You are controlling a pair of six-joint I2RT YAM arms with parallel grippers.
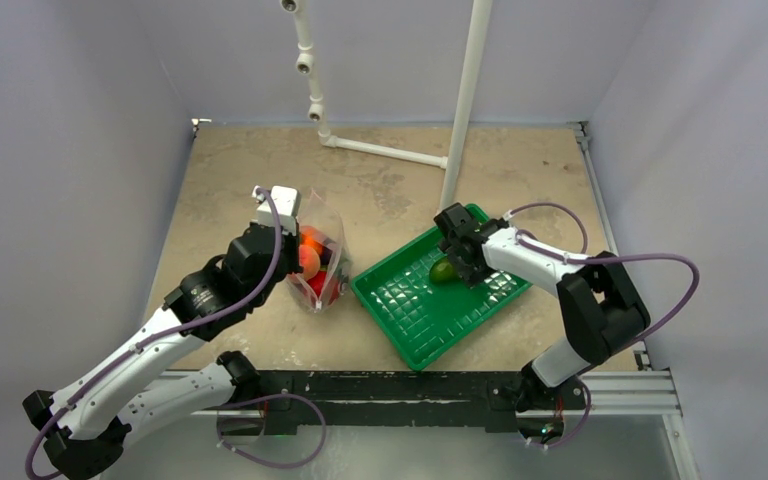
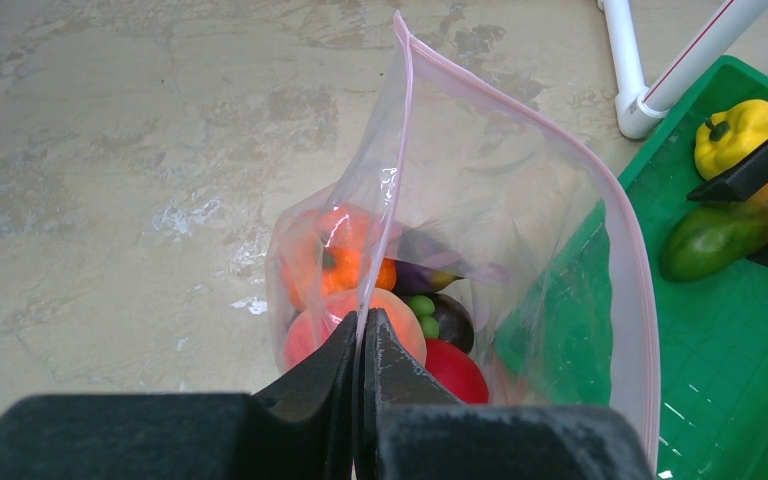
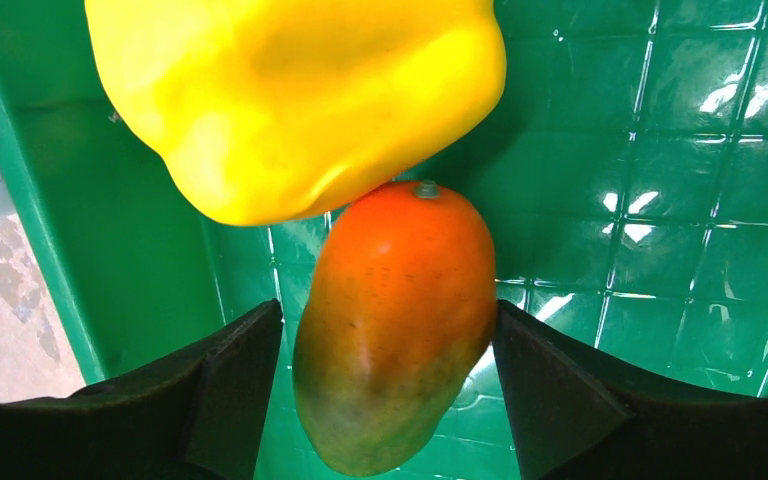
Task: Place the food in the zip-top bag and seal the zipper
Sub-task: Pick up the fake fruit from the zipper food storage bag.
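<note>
- My left tool (image 2: 360,335) is clenched on the zip-top bag (image 2: 520,200) at its rim.
- My right tool (image 3: 388,312) straddles the mango (image 3: 400,380) in the green tray (image 3: 660,200), jaws released.

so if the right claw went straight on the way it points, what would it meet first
Probably the mango, lying between its open fingers in the green tray; exact depth is unclear.
</note>
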